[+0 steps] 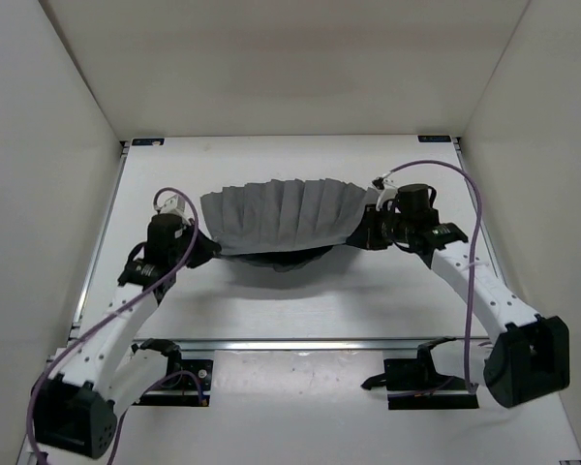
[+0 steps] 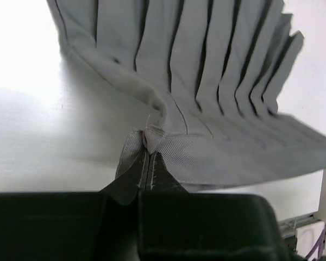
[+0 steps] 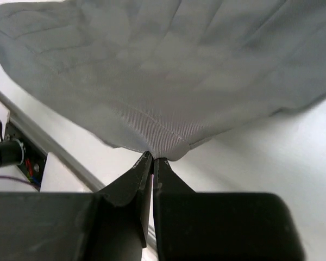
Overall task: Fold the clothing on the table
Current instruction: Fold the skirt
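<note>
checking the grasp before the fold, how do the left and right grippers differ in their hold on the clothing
The left gripper pinches the left end of the clothing; the right gripper pinches its right end. At the left gripper the cloth bunches into a small puckered fold; at the right gripper a smoother corner is caught. Both are shut on the garment's near edge.

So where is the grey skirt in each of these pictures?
Top view: the skirt is spread like a fan in the middle of the picture.
Left wrist view: it fills the upper right, with a corner pinched in the left gripper.
Right wrist view: it fills the top, with its edge pinched in the right gripper.
Shared landmark: the white table under it.
</note>
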`<state>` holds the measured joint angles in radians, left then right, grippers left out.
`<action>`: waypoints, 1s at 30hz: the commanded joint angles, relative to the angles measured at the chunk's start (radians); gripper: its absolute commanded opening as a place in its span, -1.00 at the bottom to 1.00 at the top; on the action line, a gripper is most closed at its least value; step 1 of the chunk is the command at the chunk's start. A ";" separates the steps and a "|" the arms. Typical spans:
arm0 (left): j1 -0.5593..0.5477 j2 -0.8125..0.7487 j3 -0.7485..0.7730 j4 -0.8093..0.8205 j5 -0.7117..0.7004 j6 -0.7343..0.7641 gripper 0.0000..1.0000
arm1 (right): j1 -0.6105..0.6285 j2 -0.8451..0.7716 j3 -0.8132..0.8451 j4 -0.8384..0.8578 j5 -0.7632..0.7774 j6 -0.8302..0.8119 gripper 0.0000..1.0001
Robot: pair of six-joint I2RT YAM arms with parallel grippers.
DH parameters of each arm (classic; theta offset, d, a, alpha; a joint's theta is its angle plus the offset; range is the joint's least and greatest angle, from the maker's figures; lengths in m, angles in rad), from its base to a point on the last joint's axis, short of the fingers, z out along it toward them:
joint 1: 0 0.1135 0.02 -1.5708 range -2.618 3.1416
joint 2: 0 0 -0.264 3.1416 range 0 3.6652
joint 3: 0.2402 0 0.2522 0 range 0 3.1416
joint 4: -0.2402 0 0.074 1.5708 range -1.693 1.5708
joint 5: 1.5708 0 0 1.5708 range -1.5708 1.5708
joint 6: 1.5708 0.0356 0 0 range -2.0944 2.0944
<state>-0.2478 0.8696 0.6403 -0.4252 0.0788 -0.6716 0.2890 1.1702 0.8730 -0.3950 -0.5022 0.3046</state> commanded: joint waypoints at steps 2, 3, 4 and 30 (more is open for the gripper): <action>0.061 0.312 0.284 0.121 0.071 0.078 -1.00 | -0.037 0.225 0.305 0.059 -0.002 -0.067 -1.00; 0.068 0.359 0.424 0.120 0.088 0.087 -1.00 | -0.037 0.286 0.360 0.042 0.019 -0.077 -1.00; 0.068 0.431 0.497 0.096 0.079 0.116 -1.00 | -0.024 0.330 0.489 0.039 0.063 -0.091 -1.00; 0.021 -0.093 -0.356 0.117 0.113 -0.062 -1.00 | -0.037 0.034 -0.182 0.038 0.011 0.011 -1.00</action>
<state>-0.2207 0.8814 0.2996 -0.3042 0.2302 -0.6872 0.2668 1.3197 0.7181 -0.3450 -0.5343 0.2852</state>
